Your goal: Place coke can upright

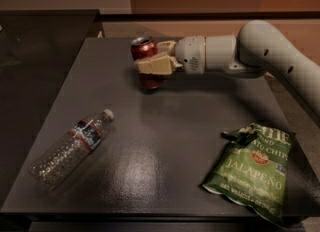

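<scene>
- Green chip bag [252, 168], front right: "JALAPEÑO" in pale capitals, with "CHIPS" above it (the words before that are creased and unclear)
- Water bottle [70, 148] label: unreadable
- Coke can [142, 50], in the opening gripper [154, 58] toward the back: no lettering legible

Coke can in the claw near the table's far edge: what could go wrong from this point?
The claw, at the far side of the dark table, is opening around the red aluminium coke can, which seems to lean slightly left; released so, it may topple. The cream finger crosses the can's front, so pulling back could knock it over. The table's far edge is close; a fallen can might roll off.
</scene>
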`<state>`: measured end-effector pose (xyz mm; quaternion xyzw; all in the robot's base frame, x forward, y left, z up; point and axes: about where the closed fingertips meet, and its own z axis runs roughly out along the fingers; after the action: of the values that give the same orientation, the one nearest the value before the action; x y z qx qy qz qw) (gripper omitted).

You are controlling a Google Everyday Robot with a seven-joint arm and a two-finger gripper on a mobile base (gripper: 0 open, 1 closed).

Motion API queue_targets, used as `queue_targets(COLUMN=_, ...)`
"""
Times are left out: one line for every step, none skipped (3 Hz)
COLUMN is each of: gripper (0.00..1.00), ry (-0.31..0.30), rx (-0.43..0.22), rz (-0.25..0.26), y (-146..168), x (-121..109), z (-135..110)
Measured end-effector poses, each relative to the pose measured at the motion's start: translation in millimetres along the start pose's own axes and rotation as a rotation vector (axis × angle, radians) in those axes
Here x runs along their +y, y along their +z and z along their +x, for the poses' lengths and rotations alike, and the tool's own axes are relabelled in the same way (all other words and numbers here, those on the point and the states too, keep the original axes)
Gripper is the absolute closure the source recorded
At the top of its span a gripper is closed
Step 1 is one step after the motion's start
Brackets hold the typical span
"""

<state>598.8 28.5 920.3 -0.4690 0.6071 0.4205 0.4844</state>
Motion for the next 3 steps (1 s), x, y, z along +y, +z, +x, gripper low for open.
queue_targets(gripper=0.59, ry=-0.010, rx=-0.038, rz=-0.006, y=-1.2, x=0.1, z=6.9)
queue_targets(gripper=0.37, ry=-0.039, rx=-0.077, rz=-0.016, y=-1.9, x=0.5, z=10.8)
queue_targets(gripper=0.14, ry=-0.063, rx=-0.105, rz=-0.024, y=-3.3, x=-0.1, z=15.1)
